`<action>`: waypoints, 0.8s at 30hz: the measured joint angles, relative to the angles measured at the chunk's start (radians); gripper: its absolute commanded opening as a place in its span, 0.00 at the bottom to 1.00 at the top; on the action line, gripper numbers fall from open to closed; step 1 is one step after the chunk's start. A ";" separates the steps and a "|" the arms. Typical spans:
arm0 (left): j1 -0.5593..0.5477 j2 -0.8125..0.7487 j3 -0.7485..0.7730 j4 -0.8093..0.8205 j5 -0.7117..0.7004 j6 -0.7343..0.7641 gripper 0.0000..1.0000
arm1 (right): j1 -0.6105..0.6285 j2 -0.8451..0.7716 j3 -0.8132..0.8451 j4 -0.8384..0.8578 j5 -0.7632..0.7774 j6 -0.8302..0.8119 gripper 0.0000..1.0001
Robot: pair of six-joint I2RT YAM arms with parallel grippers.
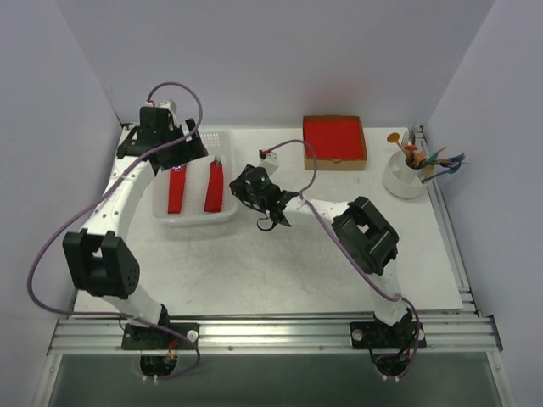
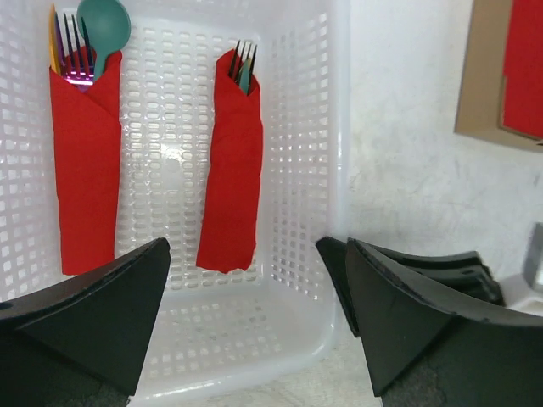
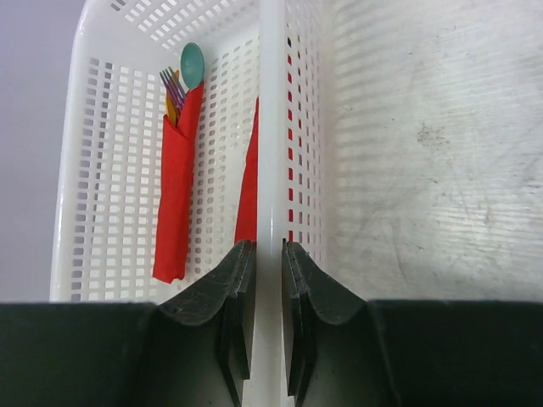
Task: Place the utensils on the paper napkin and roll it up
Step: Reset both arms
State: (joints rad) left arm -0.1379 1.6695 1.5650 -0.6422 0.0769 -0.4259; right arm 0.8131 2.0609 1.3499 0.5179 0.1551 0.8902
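Observation:
The paper napkin (image 2: 231,161) lies as a narrow red roll in a white basket (image 2: 305,127), with the dark tines of the utensils (image 2: 243,59) poking out of its far end. In the top view this roll (image 1: 214,188) is the right one of two. My left gripper (image 2: 246,246) hangs open over the near end of the basket, nothing between its fingers. My right gripper (image 3: 270,254) is shut on the basket's right rim (image 3: 271,127); seen from above, that gripper (image 1: 244,190) sits at the basket's right side.
A second red roll with a teal spoon head (image 2: 85,153) lies at the basket's left. A cardboard box holding a red stack (image 1: 334,140) stands at the back, and a white cup of colourful cutlery (image 1: 405,174) at the far right. Walls close in the table.

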 measured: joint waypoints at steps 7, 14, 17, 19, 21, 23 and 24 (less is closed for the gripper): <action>0.014 -0.162 -0.069 -0.002 0.001 -0.012 0.94 | 0.013 0.030 0.037 -0.002 0.008 -0.007 0.61; 0.014 -0.349 -0.208 0.002 -0.001 -0.027 0.94 | 0.013 -0.015 0.037 -0.070 0.034 -0.116 1.00; 0.014 -0.467 -0.284 0.010 0.001 -0.035 0.94 | 0.012 -0.109 0.000 -0.105 0.048 -0.166 1.00; 0.014 -0.556 -0.344 0.016 0.003 -0.040 0.94 | 0.011 -0.205 -0.051 -0.125 0.050 -0.198 1.00; 0.014 -0.658 -0.418 0.020 0.013 -0.051 0.94 | 0.011 -0.321 -0.110 -0.151 0.050 -0.239 1.00; 0.014 -0.753 -0.488 0.020 0.028 -0.067 0.94 | 0.010 -0.425 -0.158 -0.177 0.043 -0.277 1.00; 0.014 -0.794 -0.519 0.022 0.041 -0.074 0.94 | 0.010 -0.475 -0.186 -0.187 0.039 -0.298 1.00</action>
State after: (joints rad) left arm -0.1238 0.8753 1.0462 -0.6201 0.1177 -0.4999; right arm 0.8230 1.5860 1.1641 0.3305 0.1936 0.5919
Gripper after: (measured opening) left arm 0.938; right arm 0.994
